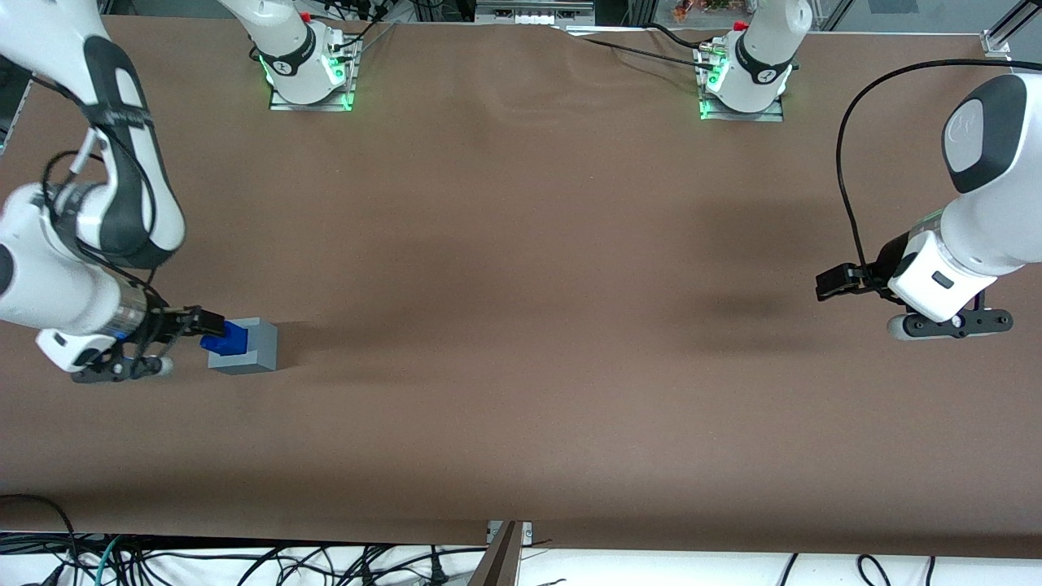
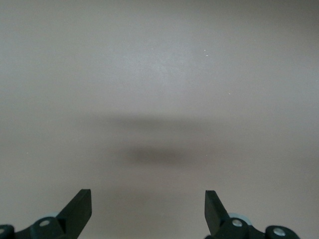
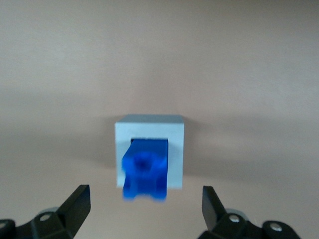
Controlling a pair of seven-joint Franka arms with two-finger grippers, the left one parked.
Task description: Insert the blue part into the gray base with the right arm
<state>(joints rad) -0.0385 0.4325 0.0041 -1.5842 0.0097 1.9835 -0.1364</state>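
The gray base (image 1: 259, 346) sits on the brown table toward the working arm's end. The blue part (image 1: 225, 338) sticks partway out of the base's recess, on the face turned toward my gripper. In the right wrist view the blue part (image 3: 144, 169) fills the recess of the gray base (image 3: 175, 149), knobbly end outward. The right arm's gripper (image 1: 208, 322) is well above the blue part and points down at it. Its fingers (image 3: 79, 199) stand wide open, apart from the blue part, with nothing held. The gripper (image 3: 144, 198) faces the part straight on.
Brown cloth (image 1: 521, 325) covers the whole table. Two arm bases with green lights (image 1: 309, 77) stand at the table's edge farthest from the front camera. Cables (image 1: 244, 566) hang below the edge nearest the front camera.
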